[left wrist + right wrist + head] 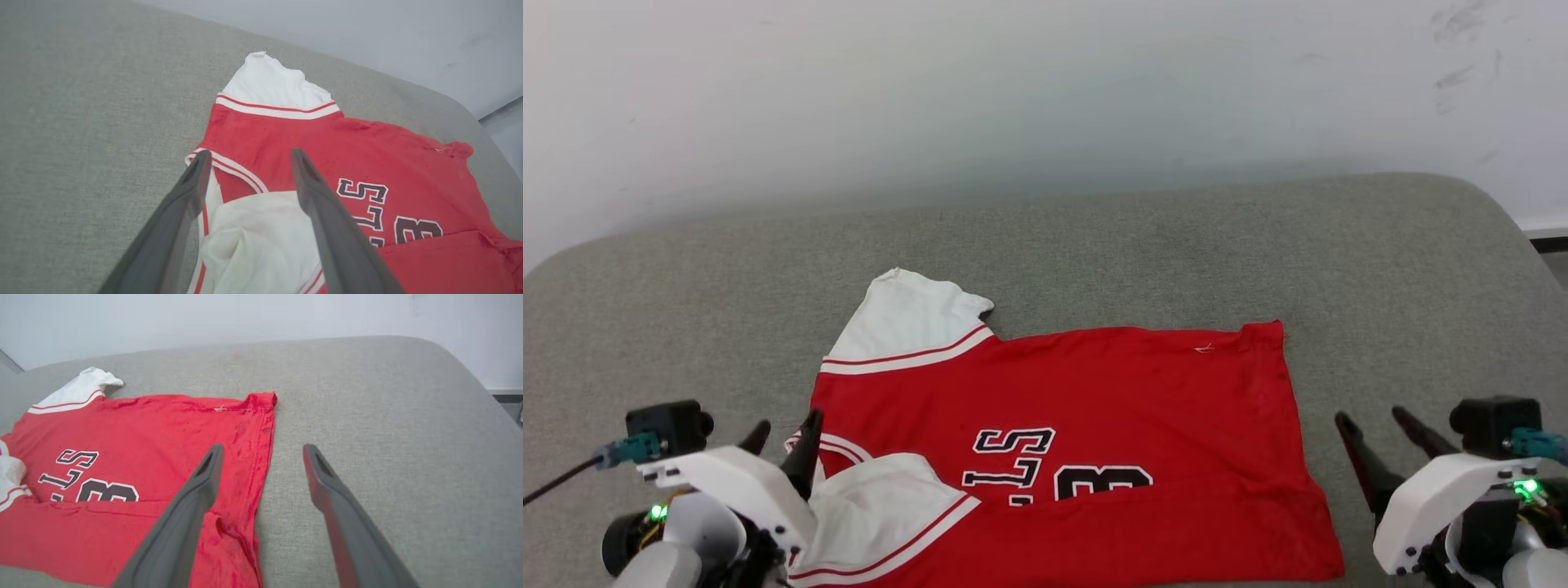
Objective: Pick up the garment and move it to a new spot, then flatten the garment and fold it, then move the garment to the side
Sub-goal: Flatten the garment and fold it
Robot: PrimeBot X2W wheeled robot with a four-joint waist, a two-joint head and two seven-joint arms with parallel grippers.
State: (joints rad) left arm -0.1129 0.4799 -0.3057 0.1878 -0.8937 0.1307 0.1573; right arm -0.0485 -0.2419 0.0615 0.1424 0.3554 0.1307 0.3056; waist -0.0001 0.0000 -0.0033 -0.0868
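Lower centre, the garment (1094, 392) is seen partly folded; shifting aside is judged outstanding. Left gripper (784, 429) and right gripper (1372, 416) are spread wide, empty.

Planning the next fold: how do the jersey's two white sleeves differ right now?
The far sleeve sticks out from the garment onto the grey cushion; the near sleeve is folded in over its red chest. The far sleeve lies fairly flat; the near sleeve is bunched, beside the left gripper. Both are white with red stripe trim.
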